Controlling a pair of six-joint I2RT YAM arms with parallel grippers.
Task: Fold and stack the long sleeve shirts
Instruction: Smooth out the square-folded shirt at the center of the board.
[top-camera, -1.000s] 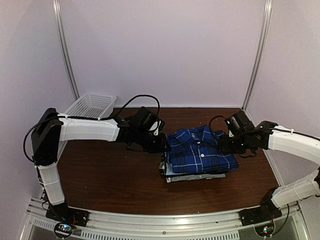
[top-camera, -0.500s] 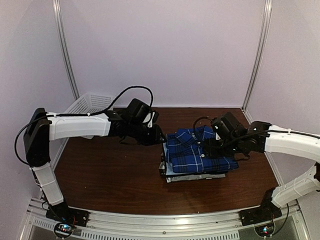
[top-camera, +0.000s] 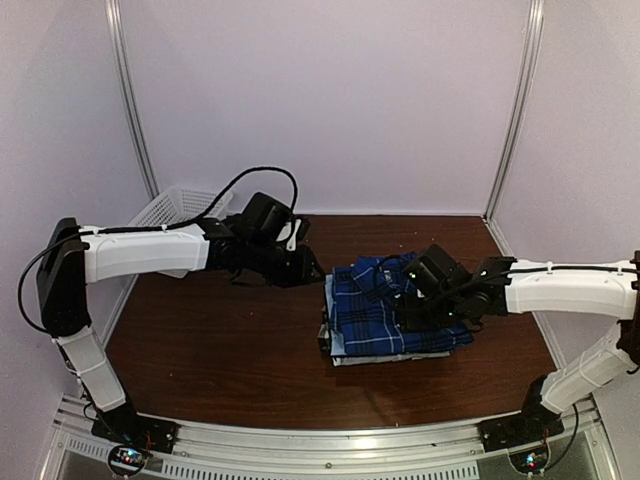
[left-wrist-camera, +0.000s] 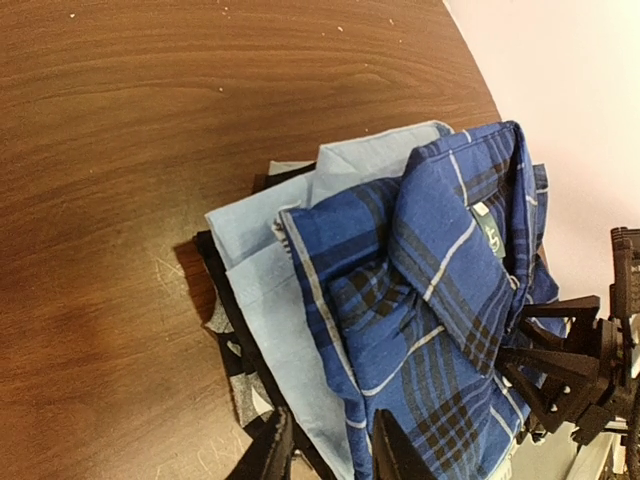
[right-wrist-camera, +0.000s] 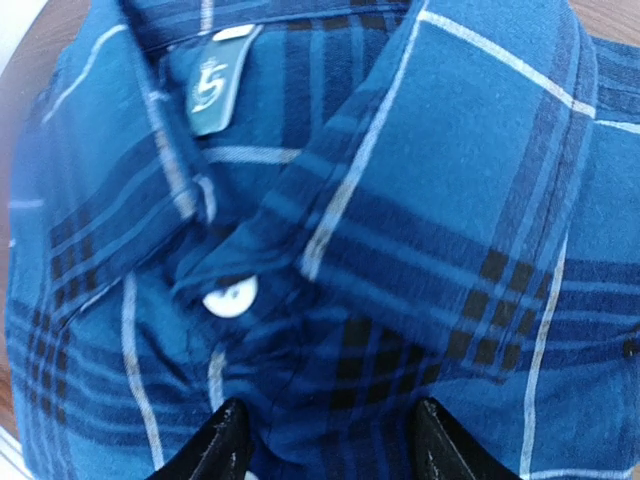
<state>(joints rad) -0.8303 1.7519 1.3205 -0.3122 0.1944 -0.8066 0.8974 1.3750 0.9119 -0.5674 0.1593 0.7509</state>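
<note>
The top view looks down from high above the near edge toward the back wall (top-camera: 330, 100), far enough off to take in the whole surface (top-camera: 200, 340) and the plaid shirt (top-camera: 385, 315). The left wrist view looks past its own fingers (left-wrist-camera: 272, 455) from the shirt's left, at middling range, across bare surface to that same shirt, with the right arm (left-wrist-camera: 590, 370) at its right edge. The right wrist view hangs very close over the shirt's collar, its fingers (right-wrist-camera: 225, 445) at the bottom edge, cloth filling nearly the whole frame.

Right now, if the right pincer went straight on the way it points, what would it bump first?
Probably the plaid shirt, near its white button; the right pincer looks very close to it.
</note>
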